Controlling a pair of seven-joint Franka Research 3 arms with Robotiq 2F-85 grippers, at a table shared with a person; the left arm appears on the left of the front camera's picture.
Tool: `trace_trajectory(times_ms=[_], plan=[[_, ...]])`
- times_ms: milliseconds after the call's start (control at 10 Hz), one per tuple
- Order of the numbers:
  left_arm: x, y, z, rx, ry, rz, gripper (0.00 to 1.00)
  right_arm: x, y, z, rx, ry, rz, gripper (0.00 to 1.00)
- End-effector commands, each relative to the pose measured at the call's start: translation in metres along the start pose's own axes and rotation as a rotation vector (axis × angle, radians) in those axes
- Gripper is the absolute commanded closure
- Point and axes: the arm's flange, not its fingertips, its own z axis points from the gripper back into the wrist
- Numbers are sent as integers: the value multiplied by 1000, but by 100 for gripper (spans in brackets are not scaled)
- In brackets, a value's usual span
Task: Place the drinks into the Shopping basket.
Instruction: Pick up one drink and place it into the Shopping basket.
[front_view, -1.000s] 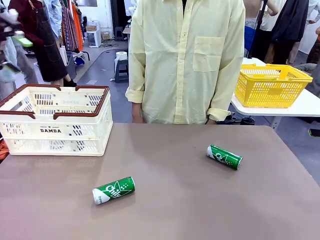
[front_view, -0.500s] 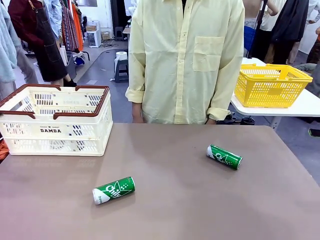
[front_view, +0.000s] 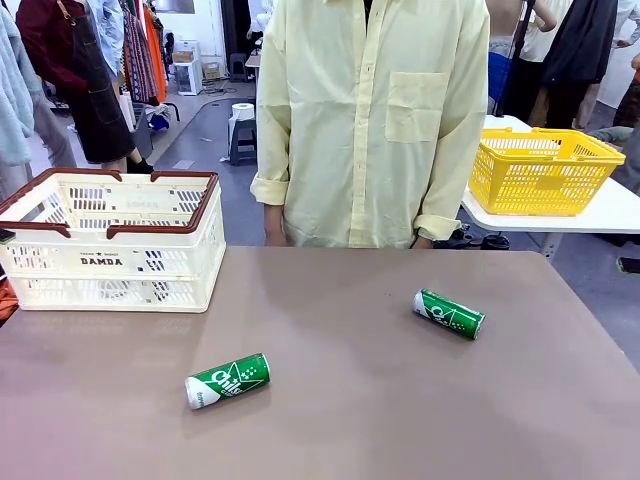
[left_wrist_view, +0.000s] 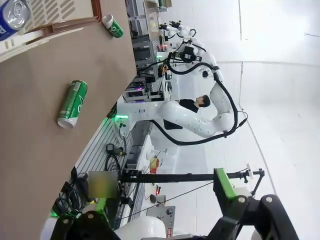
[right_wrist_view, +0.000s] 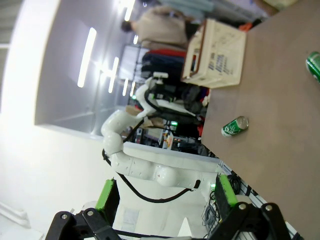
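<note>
Two green drinks lie on their sides on the brown table: one near the front left (front_view: 227, 379), one at the right (front_view: 449, 313). The left wrist view shows them too (left_wrist_view: 72, 104) (left_wrist_view: 113, 26), as does the right wrist view (right_wrist_view: 235, 126) (right_wrist_view: 314, 65). The cream Shopping basket (front_view: 110, 262) stands at the table's left. In the left wrist view a blue drink (left_wrist_view: 11, 16) shows inside the basket, behind its rim (left_wrist_view: 65, 25). My left gripper (left_wrist_view: 162, 200) and right gripper (right_wrist_view: 166, 192) hang open off the table's sides, holding nothing.
A person in a pale yellow shirt (front_view: 372, 120) stands at the far edge, hands down behind the table. A yellow basket (front_view: 540, 170) sits on a white table at the back right. The brown table (front_view: 340, 420) is bare around the cans.
Cans and basket have not moved. A person at the far left of the background is still at the picture's edge.
</note>
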Motion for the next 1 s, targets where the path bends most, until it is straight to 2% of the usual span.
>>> trace_trajectory(times_ms=[0,800,900], plan=[[-6,-3,0,-20,-15,-6,0,1,6,-1,20,-12,-10,0],[-2,-1,-1,-2,-2,-1,0,1,6,-1,20,-12,-10,0],[16,-17,-45,104,121,17,0,1,6,-1,20,-12,-10,0]])
